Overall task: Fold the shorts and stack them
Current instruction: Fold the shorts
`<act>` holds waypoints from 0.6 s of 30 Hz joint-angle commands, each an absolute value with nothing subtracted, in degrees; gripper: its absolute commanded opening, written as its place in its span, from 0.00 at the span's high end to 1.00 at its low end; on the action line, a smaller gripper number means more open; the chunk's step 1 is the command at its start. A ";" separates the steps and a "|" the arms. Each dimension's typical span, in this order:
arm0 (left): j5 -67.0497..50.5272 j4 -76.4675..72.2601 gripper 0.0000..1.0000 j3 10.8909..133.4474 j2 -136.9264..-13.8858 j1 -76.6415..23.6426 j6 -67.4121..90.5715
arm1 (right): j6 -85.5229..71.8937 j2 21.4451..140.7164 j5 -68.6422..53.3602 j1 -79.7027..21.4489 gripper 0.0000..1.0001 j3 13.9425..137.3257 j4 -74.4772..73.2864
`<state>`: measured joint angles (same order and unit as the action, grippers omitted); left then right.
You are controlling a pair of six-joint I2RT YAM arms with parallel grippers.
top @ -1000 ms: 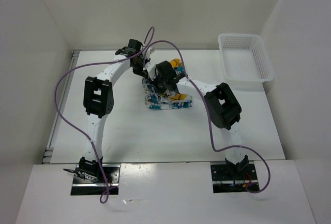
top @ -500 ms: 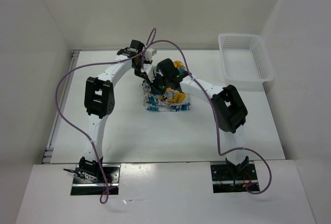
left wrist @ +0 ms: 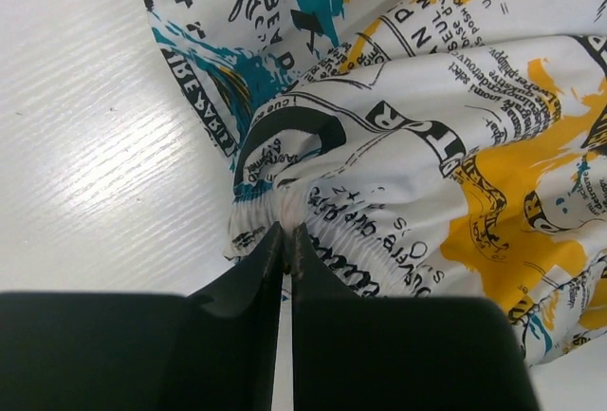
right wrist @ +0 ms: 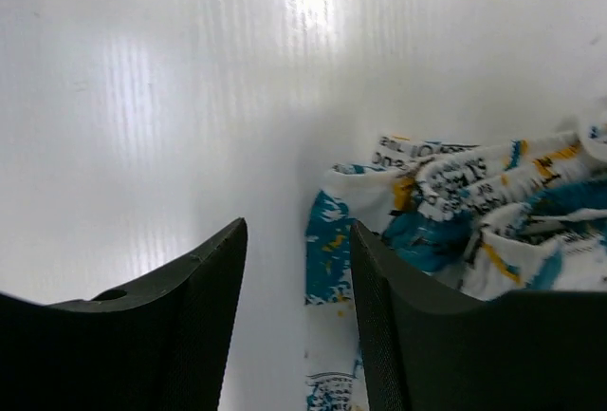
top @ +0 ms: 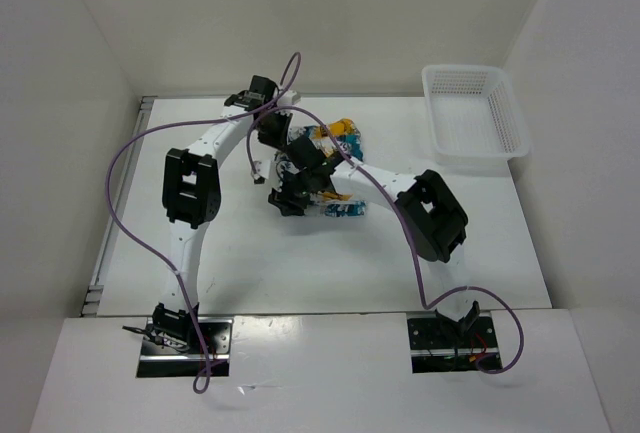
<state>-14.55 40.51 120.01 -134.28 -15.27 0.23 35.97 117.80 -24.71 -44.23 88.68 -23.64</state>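
My left arm [top: 190, 188] and right arm [top: 432, 215] are white tubes joined by chunky black joint housings. A thin purple cable [top: 125, 158] loops loosely along each arm, down to black and metal base plates [top: 180, 338]. My left gripper [left wrist: 286, 235] has smooth black fingers [left wrist: 237, 288] tapering to thin points. My right gripper [right wrist: 299, 231] has broader dark grey fingers [right wrist: 379, 335] with finely dotted inner faces; one has a small round hole.

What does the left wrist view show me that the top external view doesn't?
Only left wrist: the left gripper pinched shut on the gathered waistband of the shorts. Only top external: the white basket at the far right, and the right gripper at the pile's near-left edge. Both: the printed shorts bunched on the white table.
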 commanded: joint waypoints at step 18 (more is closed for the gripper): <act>-15.21 38.76 0.32 106.36 -115.41 -19.24 0.00 | 12.66 104.32 -13.10 -27.43 0.65 80.51 -14.17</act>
